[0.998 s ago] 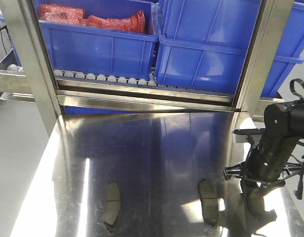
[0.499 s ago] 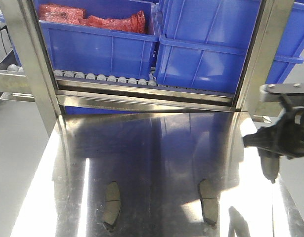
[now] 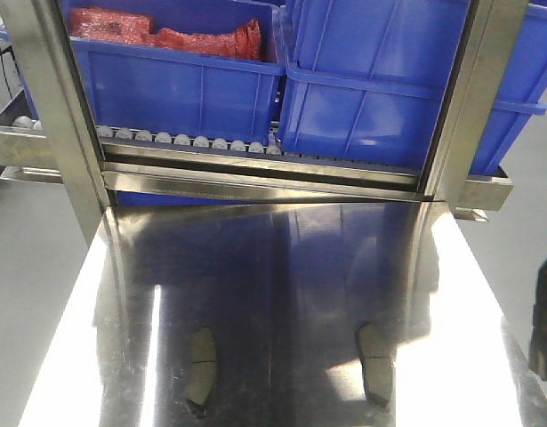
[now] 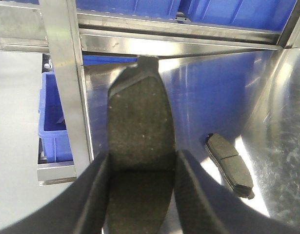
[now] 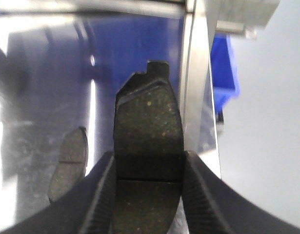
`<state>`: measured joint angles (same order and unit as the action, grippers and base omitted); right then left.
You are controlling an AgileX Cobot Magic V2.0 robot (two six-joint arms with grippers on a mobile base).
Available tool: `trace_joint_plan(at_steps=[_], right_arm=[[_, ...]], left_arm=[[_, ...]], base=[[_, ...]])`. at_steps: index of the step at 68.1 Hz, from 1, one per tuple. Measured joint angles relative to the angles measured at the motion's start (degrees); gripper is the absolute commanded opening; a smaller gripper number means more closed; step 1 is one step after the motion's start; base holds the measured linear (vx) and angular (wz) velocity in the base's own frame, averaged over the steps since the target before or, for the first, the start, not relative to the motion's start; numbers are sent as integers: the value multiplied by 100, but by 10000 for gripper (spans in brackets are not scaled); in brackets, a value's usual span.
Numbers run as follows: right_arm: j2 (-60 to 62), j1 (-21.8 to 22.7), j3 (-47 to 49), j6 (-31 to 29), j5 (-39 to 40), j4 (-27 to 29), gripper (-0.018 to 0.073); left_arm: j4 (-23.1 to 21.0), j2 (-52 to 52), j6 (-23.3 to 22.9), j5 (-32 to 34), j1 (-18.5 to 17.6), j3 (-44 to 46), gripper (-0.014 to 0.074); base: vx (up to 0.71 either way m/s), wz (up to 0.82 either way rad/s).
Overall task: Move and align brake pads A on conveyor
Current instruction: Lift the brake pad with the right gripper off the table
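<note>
Brake pads A (image 4: 140, 126) | held pair, near ends cut off by frame

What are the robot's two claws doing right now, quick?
Left gripper: shut on a brake pad.
Right gripper: shut on a second brake pad.

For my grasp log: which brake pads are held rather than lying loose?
Two: the left-held pad, clamped in the left claw, and the right-held pad, in the right claw. The left table pad and right table pad lie flat on the steel tabletop.
</note>
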<state>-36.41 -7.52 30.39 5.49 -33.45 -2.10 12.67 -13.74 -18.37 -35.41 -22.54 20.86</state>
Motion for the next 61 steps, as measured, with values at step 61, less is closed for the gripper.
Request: trace_joint_plan(at_steps=[61], right_arm=[[1516,0,-1172,11,582,-5,-10]], left_arm=[[0,0,0,0,0,0,-6]], base=[[0,0]])
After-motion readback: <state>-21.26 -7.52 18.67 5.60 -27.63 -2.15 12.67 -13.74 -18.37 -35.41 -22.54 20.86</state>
